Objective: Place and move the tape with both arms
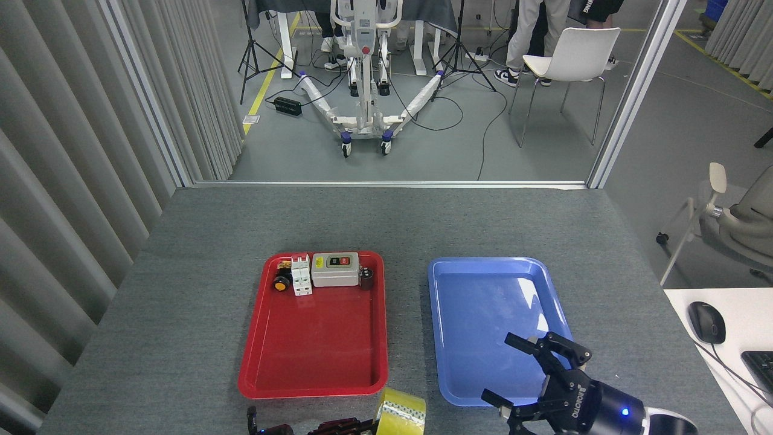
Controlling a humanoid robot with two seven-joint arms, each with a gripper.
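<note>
At the bottom edge, left of centre, I can only see a sliver of my left hand [338, 426]: dark parts poking up from the frame's edge. They lie right against the tape [400, 413], so I judge it is gripping the roll, but the view is too clipped there to be sure. The tape itself sits at bottom centre, tilted, over the table [181, 272] just below the red tray [314, 350] and between the two trays' near ends.

The red tray's open floor is bare; only the small parts stay along its far rim, among them the grey switch box [335, 269] and the orange button [280, 283]. So the tape is out of the red tray: I take that part as done.

To the right, the blue tray [489, 302] is empty. My right hand [537, 377] hovers over its near right corner, fingers spread wide, holding nothing and turned toward the tape.

What is left, as I judge it: pass the roll across to the right hand, then set it in the blue tray.
</note>
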